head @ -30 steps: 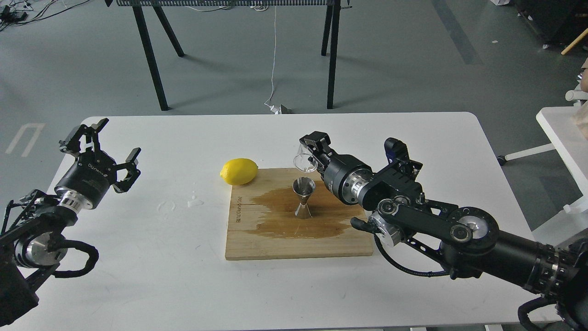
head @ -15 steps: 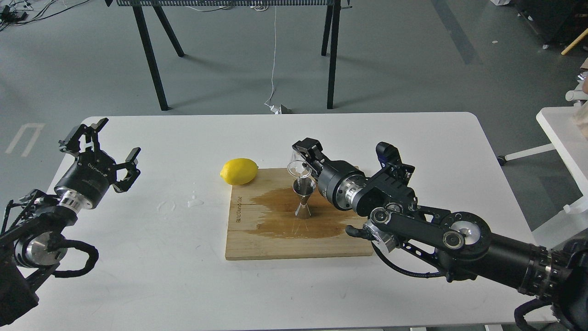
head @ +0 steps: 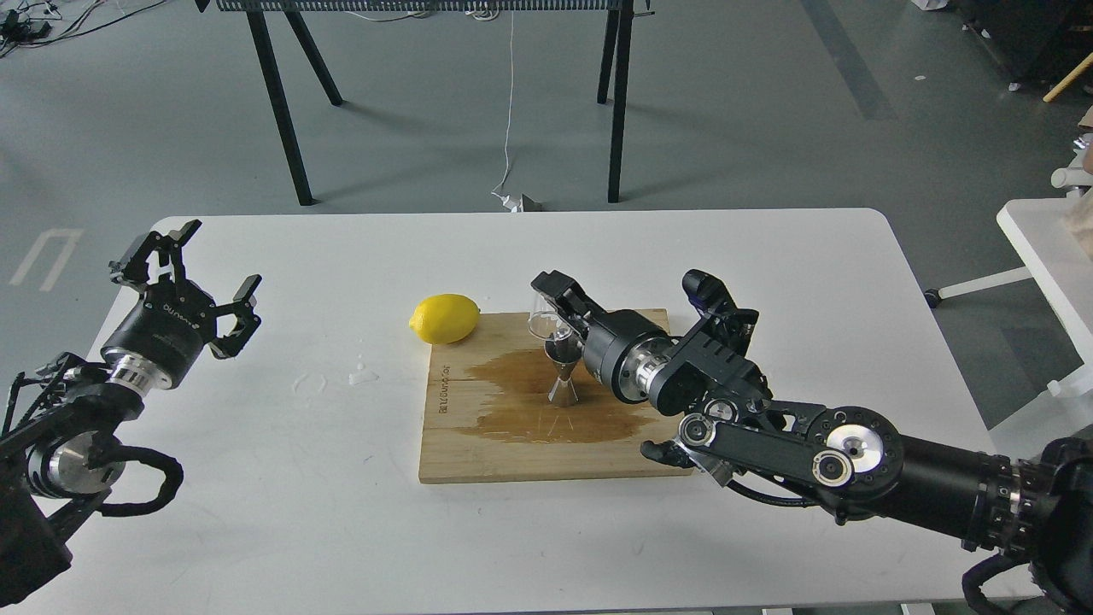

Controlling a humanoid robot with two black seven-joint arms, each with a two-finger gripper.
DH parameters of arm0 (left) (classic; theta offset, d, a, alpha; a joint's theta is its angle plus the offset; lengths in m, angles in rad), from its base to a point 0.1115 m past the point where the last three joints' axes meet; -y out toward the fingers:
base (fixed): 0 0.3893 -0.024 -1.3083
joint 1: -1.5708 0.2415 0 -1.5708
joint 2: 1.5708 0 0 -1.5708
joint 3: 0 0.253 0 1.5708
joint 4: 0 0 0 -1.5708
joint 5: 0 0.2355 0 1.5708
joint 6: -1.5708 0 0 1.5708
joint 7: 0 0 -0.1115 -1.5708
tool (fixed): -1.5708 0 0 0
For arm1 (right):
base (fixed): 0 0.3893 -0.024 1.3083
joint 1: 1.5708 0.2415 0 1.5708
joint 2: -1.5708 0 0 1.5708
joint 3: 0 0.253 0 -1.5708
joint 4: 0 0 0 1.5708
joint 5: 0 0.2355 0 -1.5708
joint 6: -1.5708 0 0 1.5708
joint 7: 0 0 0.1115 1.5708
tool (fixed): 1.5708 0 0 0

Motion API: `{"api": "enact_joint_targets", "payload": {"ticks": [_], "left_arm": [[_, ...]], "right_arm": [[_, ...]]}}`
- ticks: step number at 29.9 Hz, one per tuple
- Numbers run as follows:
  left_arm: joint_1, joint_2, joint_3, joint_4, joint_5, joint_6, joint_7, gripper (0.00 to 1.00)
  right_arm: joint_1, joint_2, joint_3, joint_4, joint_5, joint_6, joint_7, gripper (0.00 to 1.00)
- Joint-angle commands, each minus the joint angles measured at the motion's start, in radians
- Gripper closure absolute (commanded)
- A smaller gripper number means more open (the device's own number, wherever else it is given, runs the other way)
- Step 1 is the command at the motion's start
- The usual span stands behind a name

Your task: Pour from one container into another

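The steel jigger [head: 564, 373] stands upright on the wooden cutting board [head: 512, 444], in a brown wet stain. Just above and behind its mouth is the clear glass cup [head: 543, 318], tipped, with my right gripper [head: 555, 314] shut on it. The right arm reaches in from the lower right across the board's right edge. My left gripper [head: 184, 273] hangs open over the table's left side, far from both containers and holding nothing.
A yellow lemon [head: 444, 318] lies at the board's far left corner. Small water drops [head: 363, 374] sit on the white table [head: 256, 512] left of the board. A second white table [head: 1046, 248] stands at the right.
My right gripper has carried the glass cup a little to the left, still close above the jigger's mouth. The left arm has not moved.
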Motion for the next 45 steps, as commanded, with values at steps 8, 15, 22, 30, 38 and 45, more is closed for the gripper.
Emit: {"api": "enact_joint_targets", "payload": {"ticks": [8, 15, 22, 30, 38, 45], "left_arm": [[0.000, 0.000, 0.000, 0.001, 0.002, 0.000, 0.000, 0.06], [0.000, 0.001, 0.000, 0.001, 0.000, 0.000, 0.000, 0.06], [0.000, 0.001, 0.000, 0.000, 0.000, 0.000, 0.000, 0.06], [0.000, 0.001, 0.000, 0.001, 0.002, 0.000, 0.000, 0.06], [0.000, 0.001, 0.002, 0.001, 0.002, 0.000, 0.000, 0.06], [0.000, 0.001, 0.002, 0.001, 0.002, 0.000, 0.000, 0.06]], "right_arm": [[0.006, 0.000, -0.024, -0.013, -0.054, -0.001, 0.002, 0.60], [0.006, 0.000, -0.024, -0.018, -0.059, -0.001, 0.005, 0.60], [0.007, 0.000, -0.024, -0.018, -0.084, -0.001, 0.005, 0.60], [0.007, -0.002, -0.030, -0.015, -0.127, -0.001, 0.005, 0.60], [0.030, -0.005, -0.087, -0.016, -0.143, -0.009, 0.009, 0.60], [0.024, -0.035, -0.035, -0.012, -0.127, -0.011, 0.009, 0.60]]}}
